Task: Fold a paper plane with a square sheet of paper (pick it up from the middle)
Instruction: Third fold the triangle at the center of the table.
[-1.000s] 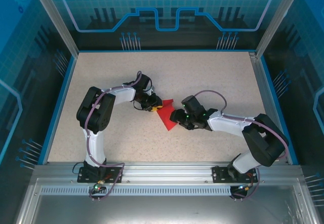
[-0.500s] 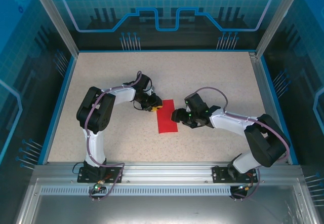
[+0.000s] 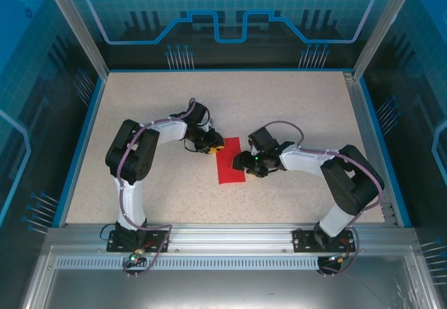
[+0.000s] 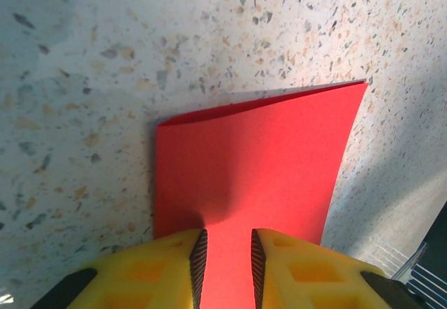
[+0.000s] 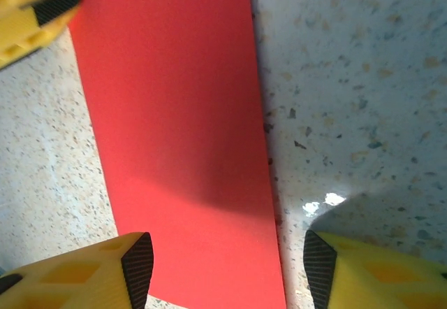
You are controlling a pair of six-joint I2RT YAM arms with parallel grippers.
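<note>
My left gripper [image 4: 227, 242], yellow fingers with black ribbed pads, stands narrow with a slim gap, tips at one short end of the thin bright red paper sheet [image 4: 251, 162]. The paper runs flat through the gap, and I can't tell if the pads press it. My right gripper [image 5: 229, 260] is wide and holds nothing. It spans the sheet's width near the other end, one finger at one long edge, the other just off the opposite edge over the speckled beige tabletop [image 5: 363, 78]. The sheet lies flat as a long rectangle, doubled layer visible at one end, mid-table between both grippers
</note>
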